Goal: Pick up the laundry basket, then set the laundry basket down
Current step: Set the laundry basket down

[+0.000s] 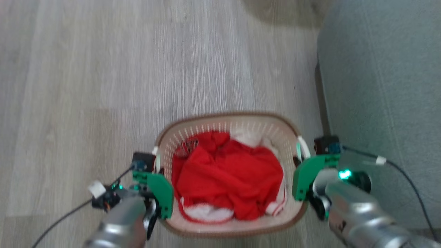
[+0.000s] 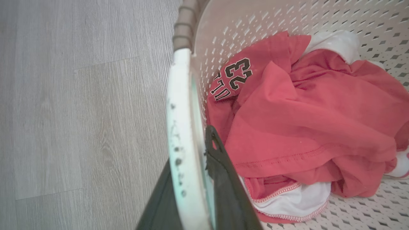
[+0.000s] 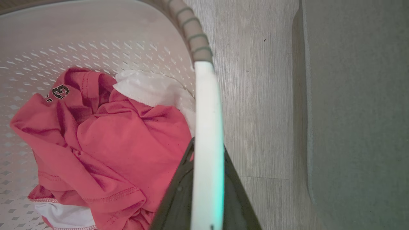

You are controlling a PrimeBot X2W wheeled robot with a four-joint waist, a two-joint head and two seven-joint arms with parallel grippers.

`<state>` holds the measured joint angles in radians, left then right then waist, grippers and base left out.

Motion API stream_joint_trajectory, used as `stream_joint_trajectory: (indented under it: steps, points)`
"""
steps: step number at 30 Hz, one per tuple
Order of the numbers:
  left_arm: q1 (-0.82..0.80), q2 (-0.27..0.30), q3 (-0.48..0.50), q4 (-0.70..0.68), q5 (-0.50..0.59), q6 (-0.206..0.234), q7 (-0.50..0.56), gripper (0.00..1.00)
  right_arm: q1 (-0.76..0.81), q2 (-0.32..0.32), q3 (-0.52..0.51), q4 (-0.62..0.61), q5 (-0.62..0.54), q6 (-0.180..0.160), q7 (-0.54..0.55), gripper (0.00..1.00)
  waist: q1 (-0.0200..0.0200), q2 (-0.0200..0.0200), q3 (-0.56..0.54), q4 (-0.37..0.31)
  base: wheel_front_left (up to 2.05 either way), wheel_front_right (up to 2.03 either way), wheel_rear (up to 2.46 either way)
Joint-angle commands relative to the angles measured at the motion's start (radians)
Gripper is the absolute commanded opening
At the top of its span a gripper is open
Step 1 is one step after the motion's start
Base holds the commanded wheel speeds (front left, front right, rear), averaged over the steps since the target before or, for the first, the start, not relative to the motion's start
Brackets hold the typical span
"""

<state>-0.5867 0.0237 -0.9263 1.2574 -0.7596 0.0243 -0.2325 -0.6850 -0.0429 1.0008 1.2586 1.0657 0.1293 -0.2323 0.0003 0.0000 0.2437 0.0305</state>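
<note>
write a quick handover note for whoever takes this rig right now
The left gripper is shut on the left handle, one finger on each side.
The right gripper is shut on the right handle the same way.
The laundry basket sits between the arms over the wood floor, with a red shirt and a white cloth inside. A grey couch is close on its right.
Done: both handles gripped. I cannot tell if it is off the floor.
Left: lift level if needed, set down, release.
</note>
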Motion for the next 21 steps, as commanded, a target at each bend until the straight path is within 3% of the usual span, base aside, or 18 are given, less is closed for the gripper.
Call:
stream_joint_trajectory:
  steps: [1,11,21]
  points:
    - [-0.034,0.027,0.016,0.003,0.001,0.008,-0.012,0.00,-0.038,-0.007,0.003,-0.006,-0.008,0.001,-0.026,0.00,-0.0003,0.0000,0.053,-0.003,0.00,0.00,0.00]
    - [-0.197,0.028,0.022,0.006,0.015,0.010,-0.024,0.00,-0.219,-0.007,-0.046,0.022,-0.065,0.001,-0.029,0.00,-0.0003,0.0000,0.261,0.007,0.00,0.00,0.00]
    - [-0.365,0.028,0.026,0.005,0.037,0.014,-0.029,0.00,-0.373,-0.007,-0.164,0.031,-0.209,0.001,-0.029,0.00,-0.0003,0.0000,0.485,0.019,0.00,0.00,0.00]
